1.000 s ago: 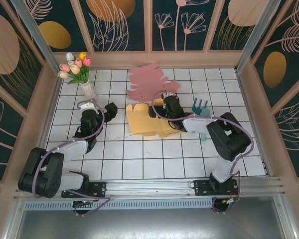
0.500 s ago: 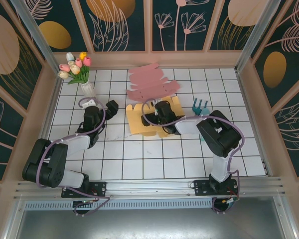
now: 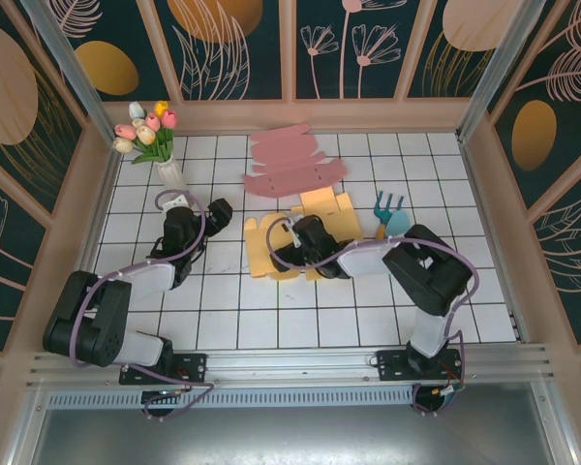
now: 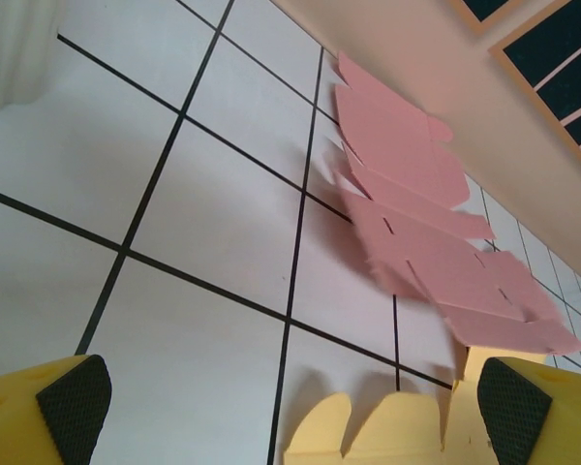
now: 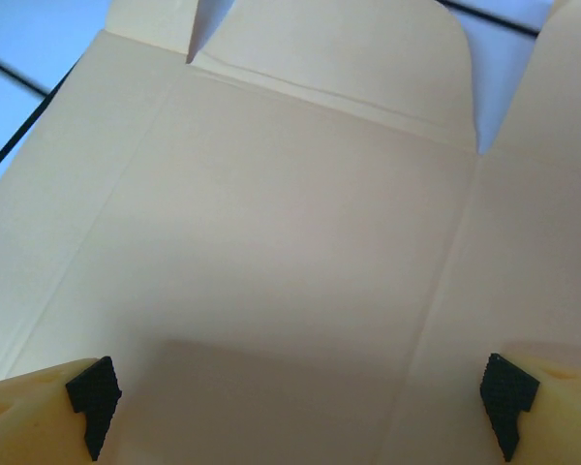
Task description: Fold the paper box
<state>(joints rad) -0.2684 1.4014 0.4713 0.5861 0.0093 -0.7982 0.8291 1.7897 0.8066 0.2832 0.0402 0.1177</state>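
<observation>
1. Left claw (image 3: pixel 217 210) (image 4: pixel 290 402): the jaws stand fully apart and hold nothing. Both pads hang above bare gridded surface (image 3: pixel 223 310) (image 4: pixel 203 252). A white vase (image 3: pixel 171 175) (image 4: pixel 15 48) stands off to its left.

2. Yellow box blank (image 3: pixel 321 207) (image 4: pixel 368 441) (image 5: pixel 290 223): the task's sheet lies just ahead and to the right of the left claw, its scalloped edge near the tips but apart from them. It sits directly under the right claw. Most of it looks flat, and its far panel seems to tilt up a little. The creases and end flaps are plain in the right wrist view.

3. Pink blanks (image 3: pixel 292 165) (image 4: pixel 407 194): these spare sheets lie beyond both claws, past the far edge of the yellow one. Neither claw touches them.

4. Right claw (image 3: pixel 279 254) (image 5: pixel 300 405): the jaws are spread as wide as they go, straddling the middle panel with nothing clamped between them. Whether the tips touch the paper cannot be told.

5. Step in hand, as judged: folding has barely begun, and the claws are placing themselves on and beside the blank.

6. Next move, as judged: one claw should pin the centre panel beside a crease while the other slips under a side panel and raises it. The thin card may slide or buckle unless it is held down first.
</observation>
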